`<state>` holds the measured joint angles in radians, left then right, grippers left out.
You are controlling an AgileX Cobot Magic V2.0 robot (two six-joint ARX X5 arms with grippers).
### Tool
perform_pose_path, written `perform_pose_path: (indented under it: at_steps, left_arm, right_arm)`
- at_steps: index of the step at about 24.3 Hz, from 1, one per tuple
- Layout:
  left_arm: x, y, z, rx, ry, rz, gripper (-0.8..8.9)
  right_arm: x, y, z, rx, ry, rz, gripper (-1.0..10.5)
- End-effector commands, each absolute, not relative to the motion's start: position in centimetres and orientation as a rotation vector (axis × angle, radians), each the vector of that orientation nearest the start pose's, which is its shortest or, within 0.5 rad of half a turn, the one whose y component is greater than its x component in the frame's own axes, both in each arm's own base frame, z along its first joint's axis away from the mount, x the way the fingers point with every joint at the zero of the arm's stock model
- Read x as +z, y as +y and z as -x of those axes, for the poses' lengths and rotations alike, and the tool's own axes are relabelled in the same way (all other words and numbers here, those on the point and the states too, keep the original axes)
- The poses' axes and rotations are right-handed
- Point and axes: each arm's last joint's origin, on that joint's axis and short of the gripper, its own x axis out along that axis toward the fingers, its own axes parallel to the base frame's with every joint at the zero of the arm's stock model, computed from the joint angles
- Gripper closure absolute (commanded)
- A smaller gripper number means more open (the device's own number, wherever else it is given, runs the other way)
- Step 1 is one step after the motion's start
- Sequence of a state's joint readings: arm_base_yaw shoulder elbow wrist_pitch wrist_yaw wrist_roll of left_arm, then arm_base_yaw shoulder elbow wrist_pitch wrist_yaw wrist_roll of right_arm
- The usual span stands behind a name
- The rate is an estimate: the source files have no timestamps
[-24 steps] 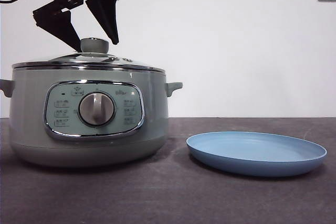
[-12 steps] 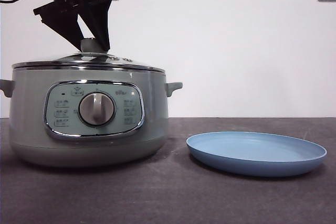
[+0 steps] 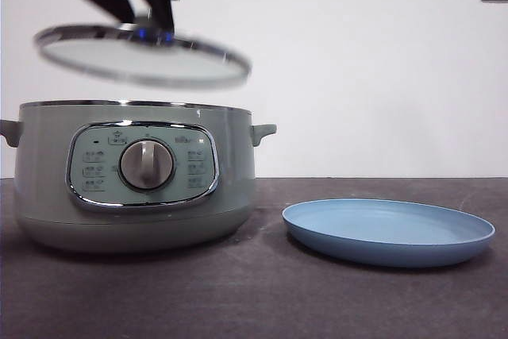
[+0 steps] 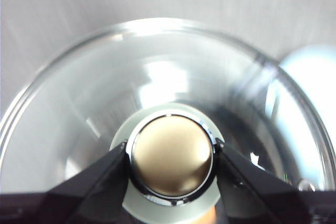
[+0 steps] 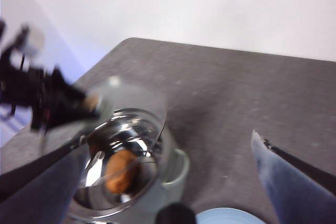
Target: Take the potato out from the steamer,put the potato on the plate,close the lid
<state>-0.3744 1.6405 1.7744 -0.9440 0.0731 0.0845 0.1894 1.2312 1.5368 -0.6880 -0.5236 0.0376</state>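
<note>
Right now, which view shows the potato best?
The right wrist view: the potato lies inside the open steamer, seen from above though blurred. The front view shows only the steamer's wall, hiding it. In the left wrist view the lid, held by the left gripper, covers it.

Lid point(image 3: 143, 55) above steamer point(image 3: 131, 176); potato point(image 5: 121, 170) inside; plate point(image 3: 388, 232) right.

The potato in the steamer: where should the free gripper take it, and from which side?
Probably from straight above, across its narrow middle: the potato lies low inside the steamer, walled all round. The left gripper holds the lid lifted; the right gripper is open.
</note>
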Motion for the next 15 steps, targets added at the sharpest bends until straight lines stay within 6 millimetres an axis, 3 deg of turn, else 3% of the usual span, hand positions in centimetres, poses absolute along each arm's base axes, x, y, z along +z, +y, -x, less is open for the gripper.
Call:
perform_pose_path:
  at_steps: [1,5,8,15]
  left_arm:
    - [43.8,-11.7,-30.4,-0.421,0.639,-0.222,8.22]
    - [49.9,-9.7,-27.3,-0.238,0.521,-0.271,8.22]
    - [53.4,-8.0,-24.3,-0.059,0.459,-0.32,8.22]
    - [55.9,-5.9,-20.4,0.185,0.428,-0.362,8.22]
  right_arm:
    - [44.9,6.8,-22.5,0.738,0.406,-0.109,3.5]
    - [44.2,10.1,-23.4,0.837,0.47,-0.101,3.5]
    - [43.4,13.2,-25.2,0.852,0.563,-0.063,3.5]
    - [42.3,20.6,-28.3,0.844,0.722,0.12,3.5]
